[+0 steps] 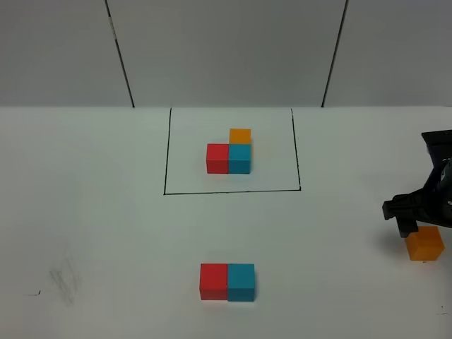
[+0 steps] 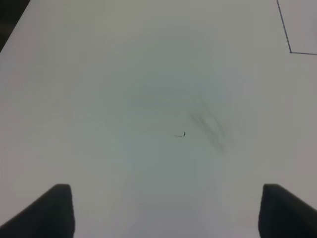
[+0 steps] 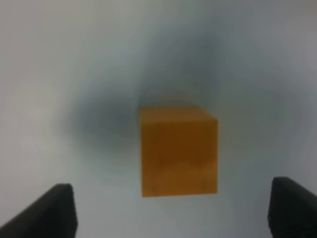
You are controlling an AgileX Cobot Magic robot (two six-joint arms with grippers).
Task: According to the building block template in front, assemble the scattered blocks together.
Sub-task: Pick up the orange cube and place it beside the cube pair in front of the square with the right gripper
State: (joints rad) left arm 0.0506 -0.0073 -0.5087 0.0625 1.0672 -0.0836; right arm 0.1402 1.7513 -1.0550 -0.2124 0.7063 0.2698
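The building block template [image 1: 232, 152] sits inside a black-line rectangle at the back: a red and a blue cube side by side, with an orange one behind the blue. Of the scattered blocks, the red block [image 1: 213, 282] and blue block [image 1: 241, 282] touch each other near the front middle. The orange block [image 1: 425, 243] lies alone at the far right. My right gripper [image 1: 415, 215] hovers just above it, open; in the right wrist view the orange block [image 3: 178, 151] lies ahead of the right gripper [image 3: 171, 183], with gaps to both fingers. My left gripper [image 2: 166, 188] is open over bare table.
A grey smudge [image 1: 65, 274] marks the white table [image 1: 106, 212] at the front left, also seen as the smudge [image 2: 213, 126] in the left wrist view. The template's frame line [image 2: 285, 27] shows at that view's edge. Grey wall panels stand behind the table.
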